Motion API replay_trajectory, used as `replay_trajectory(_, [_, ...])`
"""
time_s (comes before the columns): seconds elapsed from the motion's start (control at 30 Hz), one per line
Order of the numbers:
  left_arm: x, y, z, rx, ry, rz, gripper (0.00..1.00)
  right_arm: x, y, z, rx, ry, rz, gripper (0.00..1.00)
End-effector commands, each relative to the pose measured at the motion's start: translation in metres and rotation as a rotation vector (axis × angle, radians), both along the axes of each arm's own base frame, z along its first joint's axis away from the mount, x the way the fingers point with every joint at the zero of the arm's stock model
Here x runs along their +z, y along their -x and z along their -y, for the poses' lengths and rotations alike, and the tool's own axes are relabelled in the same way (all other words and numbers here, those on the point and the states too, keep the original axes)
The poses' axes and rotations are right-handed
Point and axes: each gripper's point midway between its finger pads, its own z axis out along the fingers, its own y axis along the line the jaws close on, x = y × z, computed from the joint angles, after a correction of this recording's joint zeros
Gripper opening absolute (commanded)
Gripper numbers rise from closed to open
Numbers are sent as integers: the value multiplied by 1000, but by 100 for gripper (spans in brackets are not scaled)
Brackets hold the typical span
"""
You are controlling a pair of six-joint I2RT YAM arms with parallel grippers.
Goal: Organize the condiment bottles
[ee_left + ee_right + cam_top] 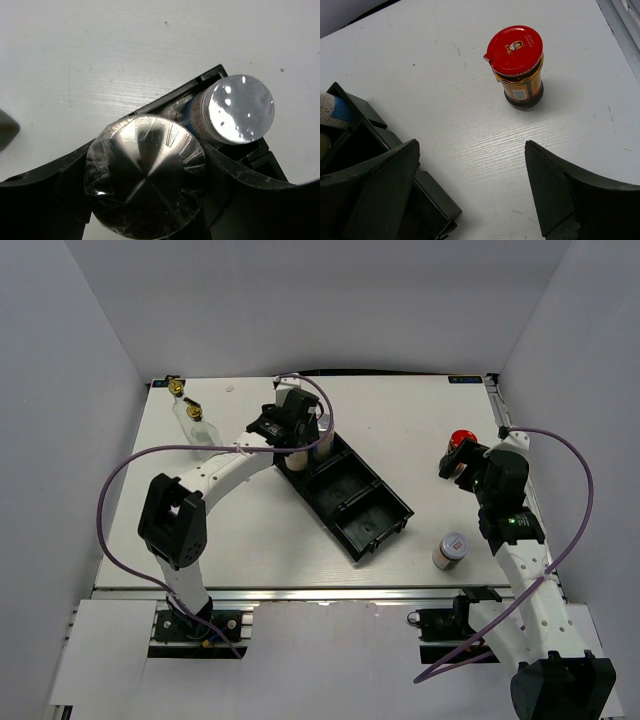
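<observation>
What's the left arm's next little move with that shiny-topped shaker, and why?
I'd guess lowering the silver-capped shaker straight down into the black tray's end compartment. The left gripper grips it over that compartment, close beside a second shaker standing there, so it looks lined up. Letting go would come after.

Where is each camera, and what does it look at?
Top: above, behind the arms, looking down at the table; both arms show.
Left wrist: on the left pincer, looking down at the silver-capped shaker it grips.
Right wrist: on the open right pincer, facing the red-capped jar.
Shared: all three see the black tray.
</observation>
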Motion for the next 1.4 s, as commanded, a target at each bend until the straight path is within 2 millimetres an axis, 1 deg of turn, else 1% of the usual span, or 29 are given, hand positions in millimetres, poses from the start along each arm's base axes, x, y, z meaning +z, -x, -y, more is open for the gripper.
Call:
replay_trajectory(0.0, [50, -21, 15, -14, 85, 149, 14, 8, 1, 5, -15, 18, 24, 89])
replay_trajectory(0.07, [42, -23, 23, -36, 99, 136, 15, 10, 2, 3, -15, 2, 30, 89])
replay_trajectory(0.13, [36, -24, 30, -63, 117, 127, 17, 6, 5, 1, -12, -19, 12, 89])
replay_trajectory(0.17, [37, -26, 34, -75, 131, 140, 17, 3, 6, 0, -11, -27, -1, 89])
replay_trajectory(0.23, [32, -25, 39, -104, 138, 136, 23, -2, 10, 0, -12, -27, -30, 89])
replay_trajectory(0.27, [31, -27, 43, -119, 148, 142, 26, -10, 16, 1, -18, -24, -67, 89])
replay_trajectory(0.33, [26, -27, 44, -131, 141, 138, 30, -14, 23, 4, -37, -22, -96, 89])
replay_trajectory(0.37, [20, -28, 44, -132, 126, 123, 31, -17, 30, 3, -34, -28, -118, 89])
replay_trajectory(0.4, [19, -28, 45, -136, 120, 120, 34, -17, 33, 3, -34, -36, -124, 90])
replay_trajectory(0.43, [15, -28, 44, -140, 109, 113, 41, -17, 36, 2, -33, -43, -132, 89])
replay_trajectory(0.5, [8, -28, 45, -153, 98, 103, 42, -18, 46, 0, -28, -55, -149, 89])
replay_trajectory(0.57, [3, -27, 47, -167, 99, 102, 51, -17, 52, -1, -21, -59, -151, 89])
replay_trajectory(0.6, [0, -26, 50, -184, 105, 96, 53, -23, 58, -2, -13, -58, -180, 89])
replay_trajectory(0.63, [-5, -25, 51, -193, 101, 88, 59, -24, 61, -2, -10, -54, -187, 89])
replay_trajectory(0.7, [-7, -25, 52, -204, 98, 83, 62, -31, 68, -2, -8, -58, -224, 89])
replay_trajectory(0.73, [-13, -24, 52, -207, 92, 69, 63, -31, 69, -3, -2, -60, -228, 89])
replay_trajectory(0.8, [-16, -24, 53, -215, 83, 63, 68, -36, 73, -4, 4, -61, -248, 89])
replay_trajectory(0.83, [-20, -24, 52, -217, 76, 55, 71, -39, 76, -4, 6, -60, -265, 89])
replay_trajectory(0.87, [-20, -23, 51, -218, 69, 50, 80, -41, 78, -3, 4, -55, -275, 89])
replay_trajectory(0.93, [-23, -22, 47, -208, 46, 42, 84, -44, 86, -2, 2, -44, -313, 89])
replay_trajectory(0.97, [-21, -22, 46, -207, 40, 44, 85, -46, 90, -2, 3, -40, -333, 89])
replay_trajectory(1.0, [-19, -23, 46, -208, 40, 47, 95, -48, 94, 1, -3, -29, -357, 89])
replay_trajectory(1.03, [-17, -22, 45, -213, 35, 48, 98, -45, 97, 2, -8, -27, -371, 89])
replay_trajectory(1.07, [-9, -21, 45, -214, 40, 59, 98, -51, 105, 3, -12, -23, -410, 89])
replay_trajectory(1.13, [-2, -20, 42, -207, 41, 72, 98, -51, 108, 1, -11, -34, -424, 89])
replay_trajectory(1.17, [2, -20, 40, -200, 42, 82, 98, -55, 112, 2, -20, -33, -453, 89])
replay_trajectory(1.2, [10, -19, 38, -196, 44, 96, 98, -55, 113, 5, -35, -27, -464, 89])
replay_trajectory(1.27, [15, -17, 35, -187, 41, 102, 98, -61, 119, 7, -46, -16, -510, 90])
replay_trajectory(1.37, [28, -15, 31, -185, 34, 112, 98, -64, 120, 10, -55, -7, -523, 89])
